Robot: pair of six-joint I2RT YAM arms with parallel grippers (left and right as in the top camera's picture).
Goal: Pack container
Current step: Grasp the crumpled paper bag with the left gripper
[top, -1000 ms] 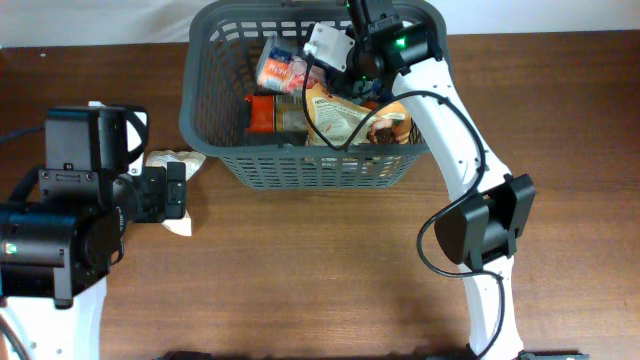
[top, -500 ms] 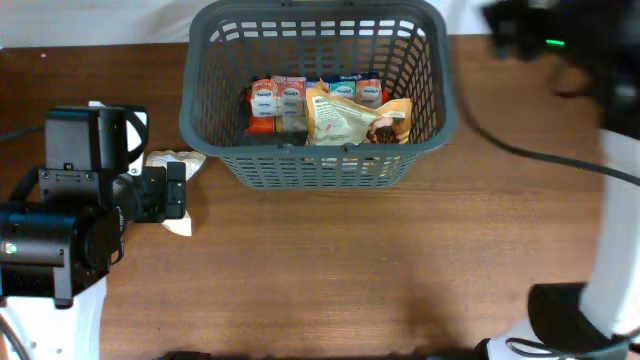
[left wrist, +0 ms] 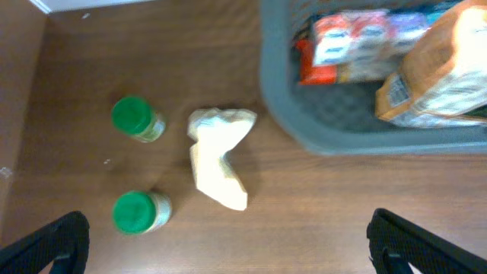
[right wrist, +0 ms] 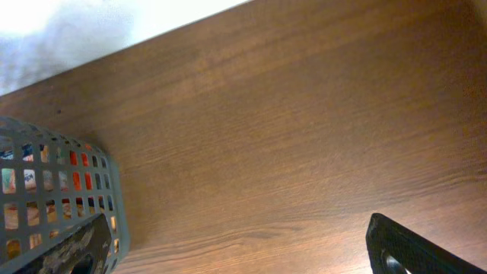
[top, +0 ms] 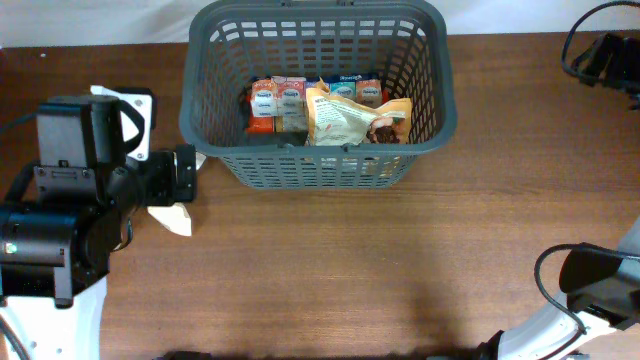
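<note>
The dark grey basket stands at the back middle of the table. It holds small cartons and a tan snack bag. My left gripper is open and empty, above the table left of the basket. Below it lie a white crumpled packet and two green-lidded jars. My right gripper is open and empty over bare table to the right of the basket. In the overhead view it is at the far right edge.
The white packet lies just left of the basket, partly under my left arm. The right arm's base is at the lower right. The brown wooden table ends at a white wall at the back.
My right gripper has left the basket and swung far right, empty; the pack it held now lies among the cartons. My left arm has shifted slightly toward the basket.
</note>
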